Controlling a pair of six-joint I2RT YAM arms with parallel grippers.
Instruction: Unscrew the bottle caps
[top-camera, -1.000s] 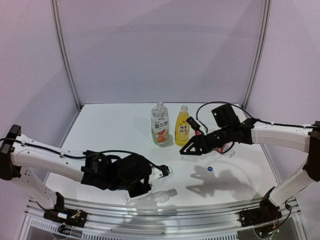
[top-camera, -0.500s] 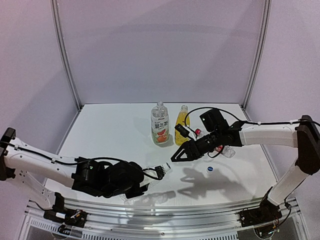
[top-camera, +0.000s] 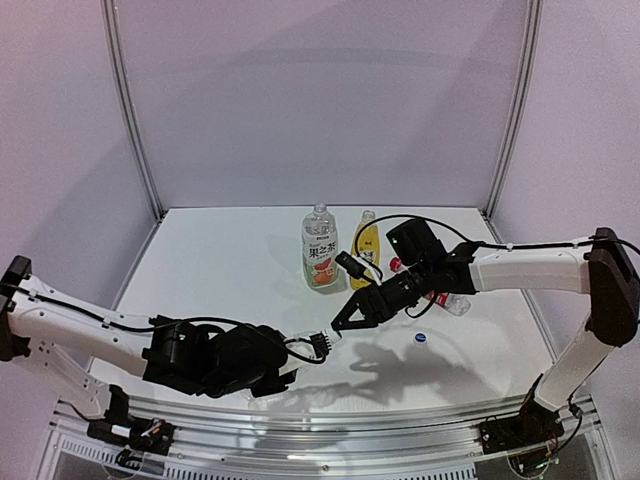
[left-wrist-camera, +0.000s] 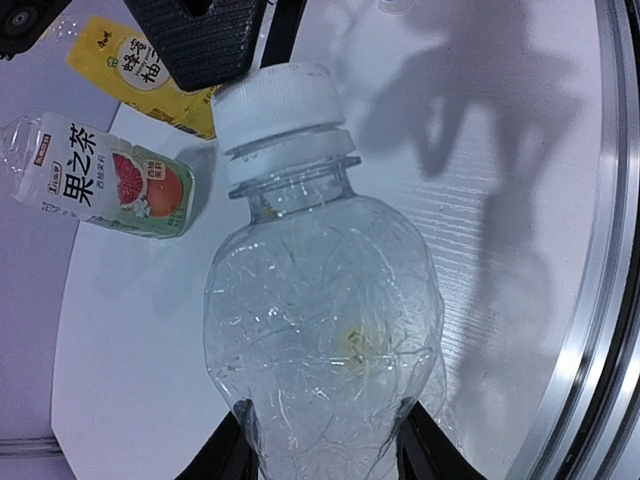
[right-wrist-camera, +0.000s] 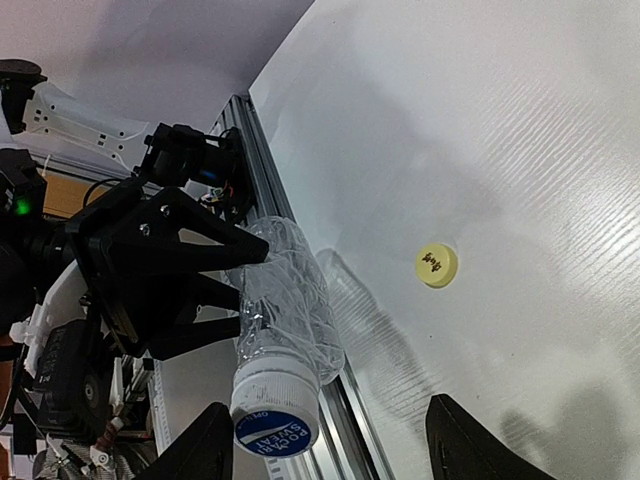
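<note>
On the white table (top-camera: 230, 270), at the back, the fruit-label bottle (top-camera: 320, 250) and the yellow bottle (top-camera: 366, 240) stand upright, side by side. To their right a red-label bottle (top-camera: 452, 302) lies on its side. A blue-and-white cap (top-camera: 421, 338) sits loose near it, and a yellow cap (right-wrist-camera: 436, 266) lies flat on the bare surface too.

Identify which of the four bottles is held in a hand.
The plain clear bottle, clamped in the left hand. The fruit-label bottle and the yellow bottle stand free at the back; the red-label bottle lies loose on the table.
</note>
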